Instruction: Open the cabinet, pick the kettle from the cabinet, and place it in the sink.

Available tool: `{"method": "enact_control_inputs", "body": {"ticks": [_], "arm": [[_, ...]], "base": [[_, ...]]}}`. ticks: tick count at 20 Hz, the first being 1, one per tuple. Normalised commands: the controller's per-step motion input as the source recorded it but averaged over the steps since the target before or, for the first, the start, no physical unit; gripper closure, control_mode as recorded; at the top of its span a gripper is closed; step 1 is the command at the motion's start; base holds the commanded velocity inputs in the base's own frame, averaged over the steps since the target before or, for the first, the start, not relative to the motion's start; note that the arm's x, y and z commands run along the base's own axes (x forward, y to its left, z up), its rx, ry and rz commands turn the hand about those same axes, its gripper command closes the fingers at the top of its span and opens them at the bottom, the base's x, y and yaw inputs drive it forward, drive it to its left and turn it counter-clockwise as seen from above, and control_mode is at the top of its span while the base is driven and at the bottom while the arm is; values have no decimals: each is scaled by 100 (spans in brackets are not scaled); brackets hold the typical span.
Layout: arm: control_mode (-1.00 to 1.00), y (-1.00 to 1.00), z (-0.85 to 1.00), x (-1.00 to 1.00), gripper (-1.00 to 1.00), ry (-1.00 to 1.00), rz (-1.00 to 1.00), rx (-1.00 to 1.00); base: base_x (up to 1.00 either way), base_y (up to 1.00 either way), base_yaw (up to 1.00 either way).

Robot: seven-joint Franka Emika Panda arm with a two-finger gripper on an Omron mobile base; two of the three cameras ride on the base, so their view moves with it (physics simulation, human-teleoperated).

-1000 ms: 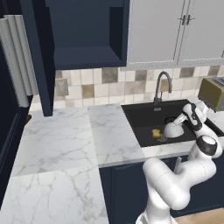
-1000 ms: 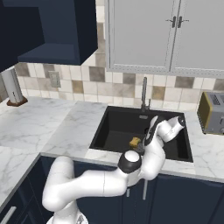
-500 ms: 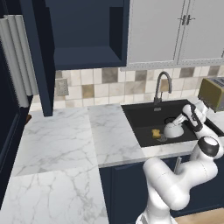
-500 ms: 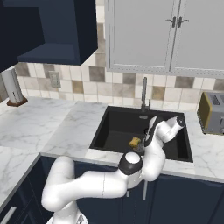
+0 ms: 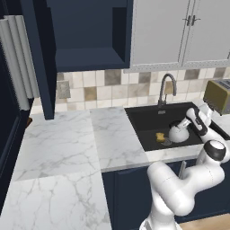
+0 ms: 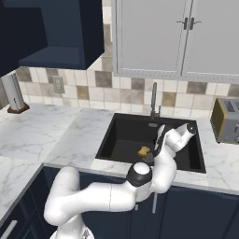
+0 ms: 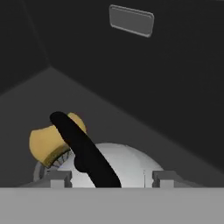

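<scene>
The white-silver kettle (image 5: 179,133) sits on the floor of the black sink (image 5: 148,117), beside a yellow sponge (image 5: 160,136). My gripper (image 5: 191,121) hovers just over the kettle's right side. In the hand view the gripper (image 7: 111,177) is open, its tips wide apart on either side of the kettle's black arched handle (image 7: 83,148) without touching it, above the dome (image 7: 127,164). The navy cabinet (image 5: 85,40) stands open and hollow, its door (image 5: 42,58) swung out to the left.
A steel gooseneck faucet (image 5: 164,87) rises behind the basin. A yellowish toaster (image 5: 218,95) stands on the counter to the right. Light grey double-door cabinets (image 5: 175,31) hang above. A paper towel roll (image 6: 14,95) stands far left on the marble counter (image 5: 63,148).
</scene>
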Motion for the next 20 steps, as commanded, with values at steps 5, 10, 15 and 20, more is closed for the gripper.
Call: {"method": "enact_control_inputs", "body": {"ticks": [5,10,15,20], "arm": [[-100,-4,-31,-4,-100,0,0,-4],[-100,0,-33,-8,-100,0,0,-3],[-100,-1,-31,-3,-100,1,0,-2],[-100,-5,-24,0,-100,1,0,-3]], "base": [[0,0,0],[0,0,0],[0,0,0],[0,0,0]]}}
